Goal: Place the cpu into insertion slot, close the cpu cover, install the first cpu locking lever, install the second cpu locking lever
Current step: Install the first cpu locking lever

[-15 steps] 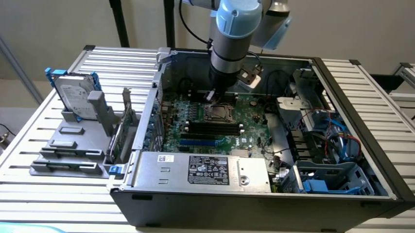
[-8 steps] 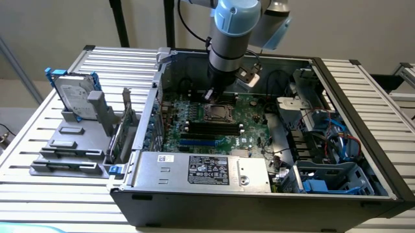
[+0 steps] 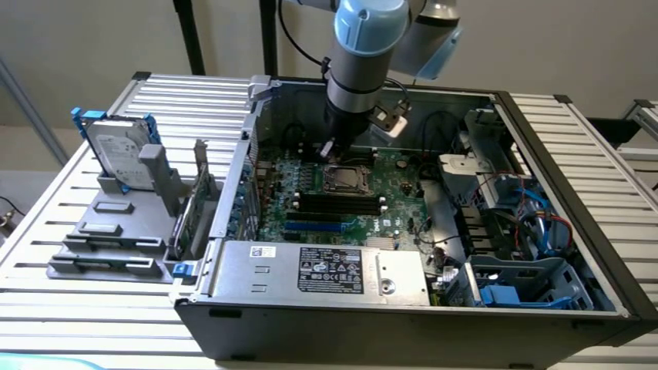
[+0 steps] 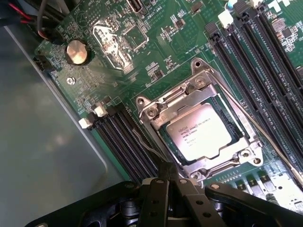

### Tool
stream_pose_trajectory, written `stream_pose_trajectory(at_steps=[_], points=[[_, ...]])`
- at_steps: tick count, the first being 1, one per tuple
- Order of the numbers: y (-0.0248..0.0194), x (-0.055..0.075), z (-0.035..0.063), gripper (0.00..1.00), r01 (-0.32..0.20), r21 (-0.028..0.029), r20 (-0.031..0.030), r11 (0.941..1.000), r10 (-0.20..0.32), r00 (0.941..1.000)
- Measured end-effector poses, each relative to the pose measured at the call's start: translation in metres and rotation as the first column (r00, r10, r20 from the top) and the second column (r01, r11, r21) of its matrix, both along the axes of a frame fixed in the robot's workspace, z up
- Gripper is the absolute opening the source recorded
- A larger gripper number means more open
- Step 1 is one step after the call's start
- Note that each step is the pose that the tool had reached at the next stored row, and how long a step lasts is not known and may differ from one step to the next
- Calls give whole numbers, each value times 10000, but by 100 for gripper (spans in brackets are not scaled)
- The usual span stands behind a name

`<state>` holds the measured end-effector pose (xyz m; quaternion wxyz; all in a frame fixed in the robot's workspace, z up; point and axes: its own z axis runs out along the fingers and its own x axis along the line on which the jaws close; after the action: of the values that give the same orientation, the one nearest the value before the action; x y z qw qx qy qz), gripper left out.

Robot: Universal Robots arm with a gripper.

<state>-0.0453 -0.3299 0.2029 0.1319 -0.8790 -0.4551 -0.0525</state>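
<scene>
Centre of the exterior view: we see the gripper (image 3: 331,151), fingers pressed together, tips at a thin lever (image 4: 147,147) along the cover's (image 4: 156,109) edge. The chip (image 4: 201,132) lies under the cover, memory slots (image 4: 255,61) close on both sides.

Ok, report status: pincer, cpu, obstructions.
Pincer shut, tip at a thin lever wire. Cpu seated, cpu cover down over it. Nothing blocking the socket.

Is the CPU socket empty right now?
No, the silvery cpu sits in it, with the cpu cover lying flat around its edges.
</scene>
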Motion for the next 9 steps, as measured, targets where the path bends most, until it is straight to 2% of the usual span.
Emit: stream_pose_trajectory(at_steps=[9], points=[[30, -19, 1, 11, -1, 7, -3, 10000, 1, 10000]])
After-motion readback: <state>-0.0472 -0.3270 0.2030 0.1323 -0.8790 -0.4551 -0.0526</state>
